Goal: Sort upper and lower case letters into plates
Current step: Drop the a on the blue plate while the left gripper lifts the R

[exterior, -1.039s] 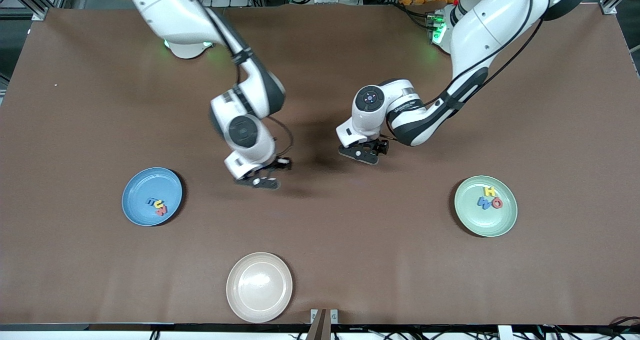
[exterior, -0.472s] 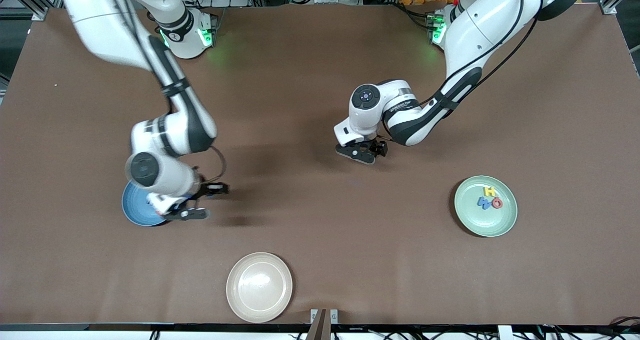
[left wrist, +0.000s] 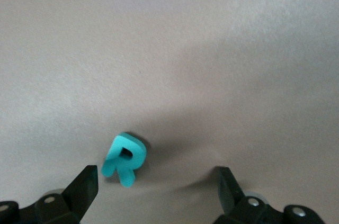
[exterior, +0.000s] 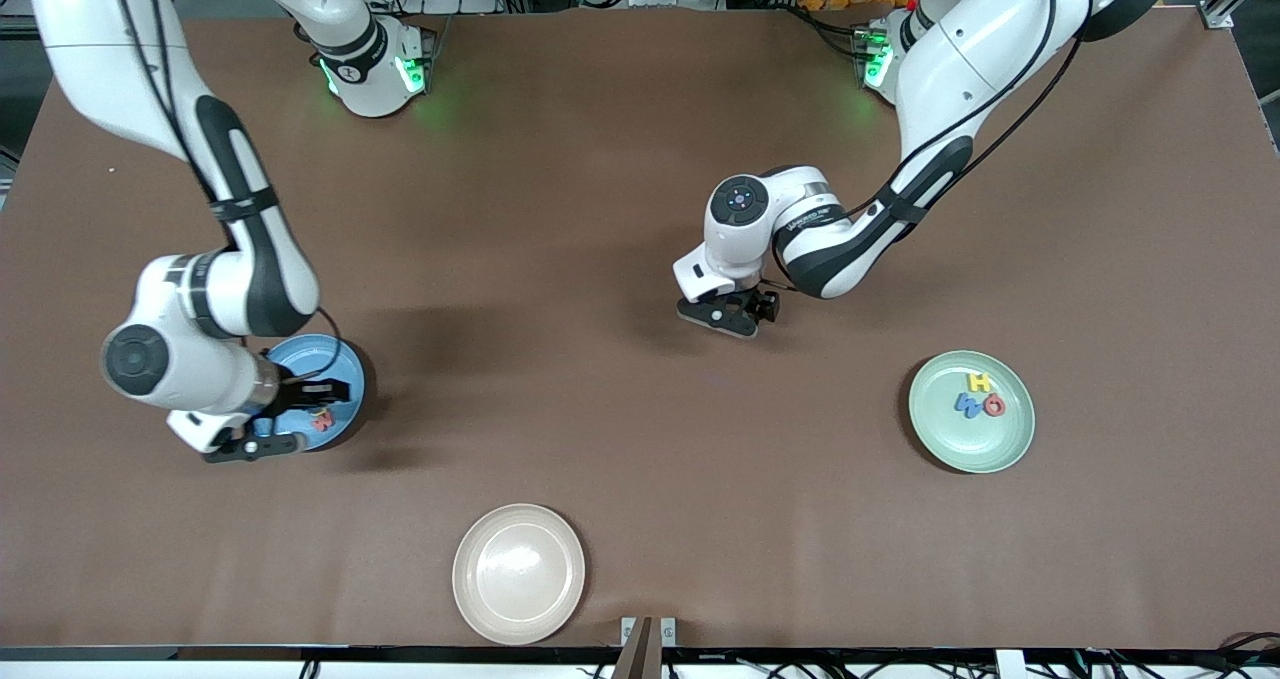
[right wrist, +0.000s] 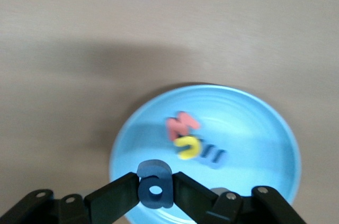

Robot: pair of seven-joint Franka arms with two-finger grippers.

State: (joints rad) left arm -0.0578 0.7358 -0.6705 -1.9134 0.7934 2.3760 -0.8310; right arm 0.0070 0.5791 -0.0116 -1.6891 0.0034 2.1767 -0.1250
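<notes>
My right gripper [exterior: 300, 419] hangs over the bright blue plate [exterior: 345, 364], shut on a dark blue lowercase "a" [right wrist: 155, 184]. In that blue plate [right wrist: 254, 128] lie a red letter [right wrist: 181, 125], a yellow one [right wrist: 188, 149] and a blue one [right wrist: 213, 156]. My left gripper [exterior: 725, 314] is low over the middle of the table, open. A teal "R" [left wrist: 124, 159] lies flat on the brown cloth near one of its fingers [left wrist: 85, 184]. The mint green plate [exterior: 1015, 439] toward the left arm's end holds a yellow "H" [exterior: 980, 383], a blue letter [exterior: 966, 405] and a red "O" [exterior: 993, 406].
A beige plate [exterior: 518, 573] with nothing in it sits near the table's front edge, nearer the front camera than both other plates. Brown cloth covers the whole table [exterior: 640, 479].
The right arm has swung from the table's middle to over the blue plate, carrying the blue letter. The left gripper has shifted only slightly over the same spot.
</notes>
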